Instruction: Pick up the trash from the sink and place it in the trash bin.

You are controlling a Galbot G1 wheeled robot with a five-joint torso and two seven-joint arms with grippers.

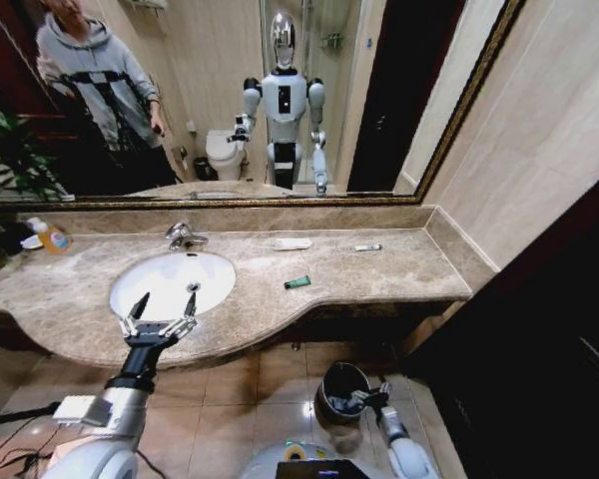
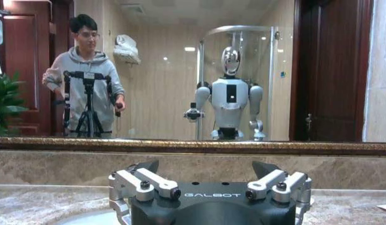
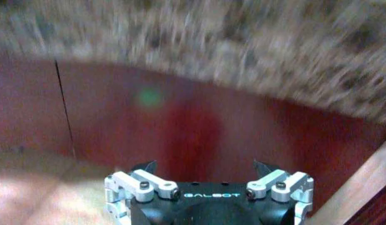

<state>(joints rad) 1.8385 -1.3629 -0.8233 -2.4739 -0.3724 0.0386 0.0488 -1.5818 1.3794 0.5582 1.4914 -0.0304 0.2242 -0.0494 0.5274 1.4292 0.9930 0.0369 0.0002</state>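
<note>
left gripper [image 1: 160, 311] spread wide, empty, at sink [image 1: 130, 299] front rim. right gripper [image 1: 371, 397] open, empty, over trash bin [image 1: 331, 379]. risk: clipping sink rim reaching green stick [image 1: 298, 282].

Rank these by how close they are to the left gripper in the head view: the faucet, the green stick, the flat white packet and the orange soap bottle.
From the left gripper, open at the basin's front rim:
1. Faucet, behind the basin.
2. Green stick, to the right on the counter; near enough to the soap bottle's distance that I won't split them.
3. Orange soap bottle, back left.
4. Flat white packet, back right, farthest.
</note>
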